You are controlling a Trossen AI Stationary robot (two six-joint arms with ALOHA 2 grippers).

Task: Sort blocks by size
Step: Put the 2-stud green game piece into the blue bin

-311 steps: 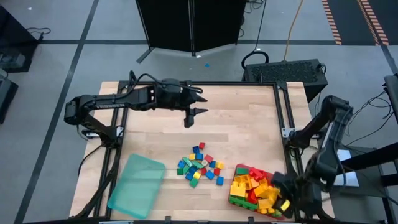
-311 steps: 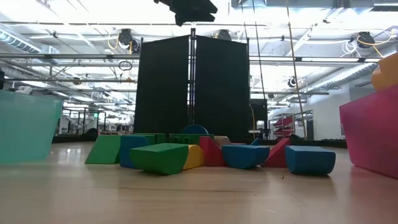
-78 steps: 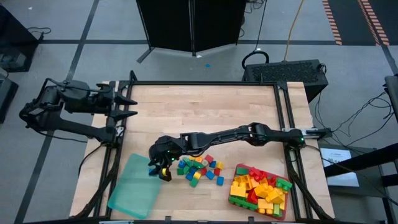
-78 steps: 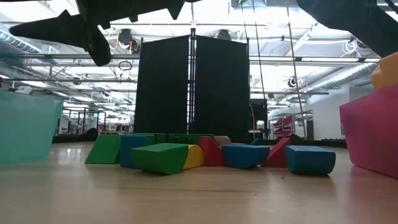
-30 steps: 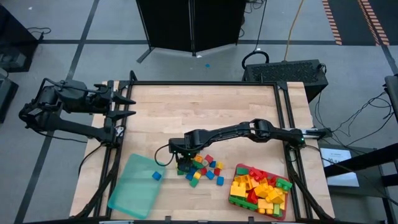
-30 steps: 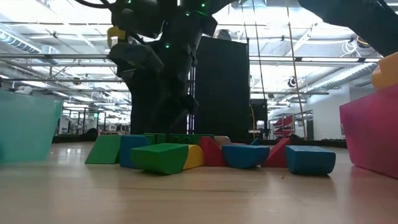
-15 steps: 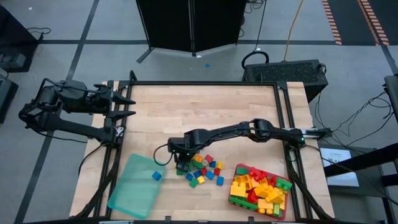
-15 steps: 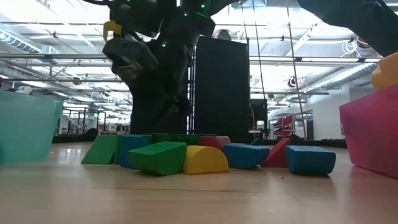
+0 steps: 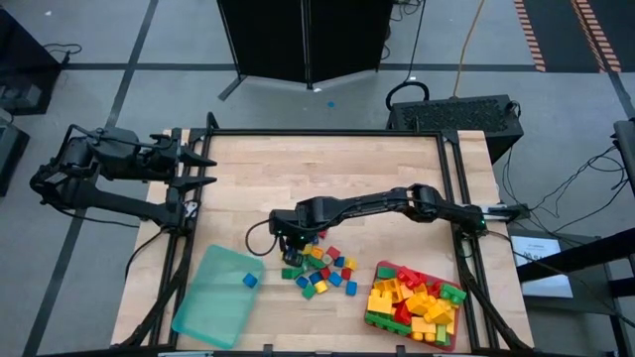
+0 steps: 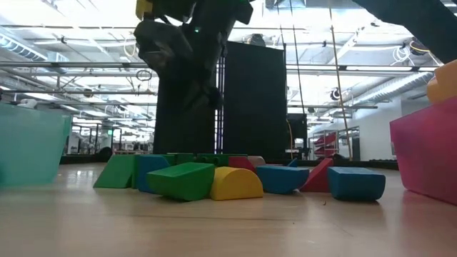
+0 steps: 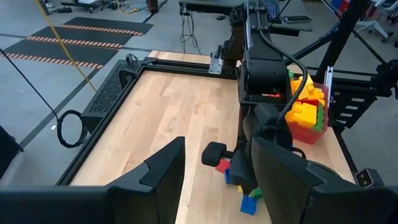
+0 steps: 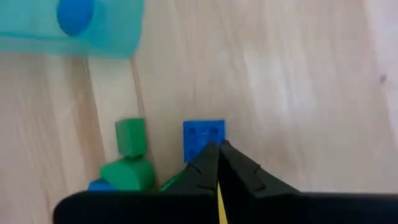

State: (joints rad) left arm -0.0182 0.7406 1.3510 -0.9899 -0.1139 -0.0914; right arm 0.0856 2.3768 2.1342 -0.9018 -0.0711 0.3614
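A pile of small blocks (image 9: 322, 270) lies on the wooden table, near its front. One small blue block (image 9: 248, 281) sits in the teal tray (image 9: 213, 302). Larger blocks (image 9: 417, 302) fill the red tray (image 9: 390, 270). My right gripper (image 9: 291, 246) hangs shut just above the pile's left end, over a blue block (image 12: 204, 137). Its fingertips (image 12: 217, 149) are together with no block between them. A thin yellow streak shows in the slit farther back; what it is I cannot tell. My left gripper (image 9: 203, 169) waits open at the table's far left.
In the low view a green block (image 10: 180, 180) and a yellow half-round block (image 10: 235, 184) lie at the front of the pile. The teal tray's wall (image 10: 28, 146) and the red tray's wall (image 10: 428, 157) flank them. Bare wood (image 9: 327, 178) fills the table's far half.
My right gripper has risen from the pile's left end and drawn slightly toward the far edge. The yellow half-round block has come out from behind the green block and now lies in front, beside it; the green block has shifted a little.
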